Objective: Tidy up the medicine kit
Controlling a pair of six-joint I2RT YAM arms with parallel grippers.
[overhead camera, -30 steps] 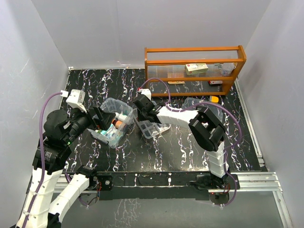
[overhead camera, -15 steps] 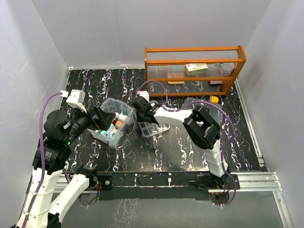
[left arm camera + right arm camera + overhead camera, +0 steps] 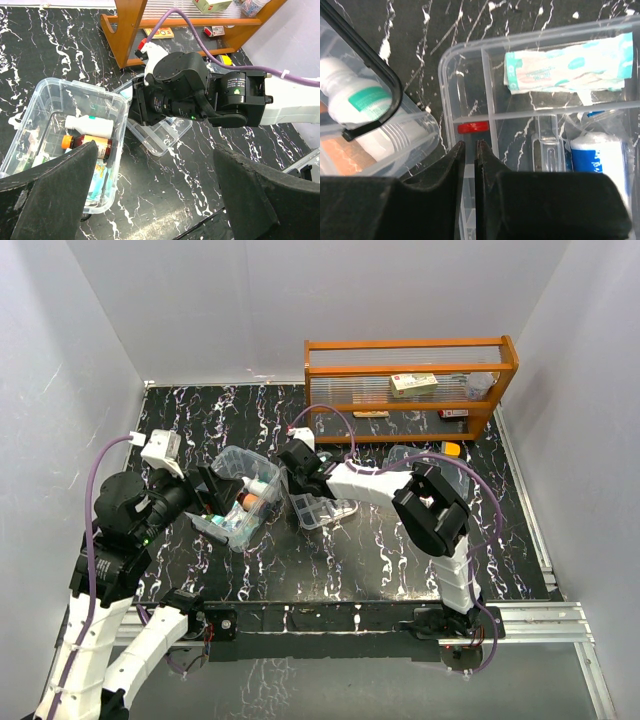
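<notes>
Right claw (image 3: 470, 145) is pinched nearly closed on the left wall of the tray (image 3: 469, 95); only a thin sliver shows between the fingers (image 3: 492, 175), with clear plastic in it. So I'm gripping the tray at its rim, just short of the red mark (image 3: 472, 127) on a divider.

Tray contents past my fingertips:
- teal-and-white packet (image 3: 567, 67) lying flat in a far compartment
- blue-and-white tube (image 3: 597, 155) in a compartment to the right
- the cell right by my fingers has nothing in it

Tray sits on the table (image 3: 330, 570) about mid-tabletop, tight against the right wall of the box (image 3: 85, 90). Can't tell if the two actually touch.

Box is left of centre and angled to the table edges. Inside, a white bottle (image 3: 90, 126) with a green label lies on its side, a brown bottle (image 3: 87, 145) with an orange cap next to it, and more packets underneath.

Left claw (image 3: 156, 145) is spread wide open with nothing between the fingers, held at the box's left side.

Lid (image 3: 400, 454) lies right of the tray, mostly behind my right arm.

Orange rack (image 3: 410, 345) stands along the far edge towards the right corner, well apart from the box, with a small carton (image 3: 415, 383) on its shelf.
</notes>
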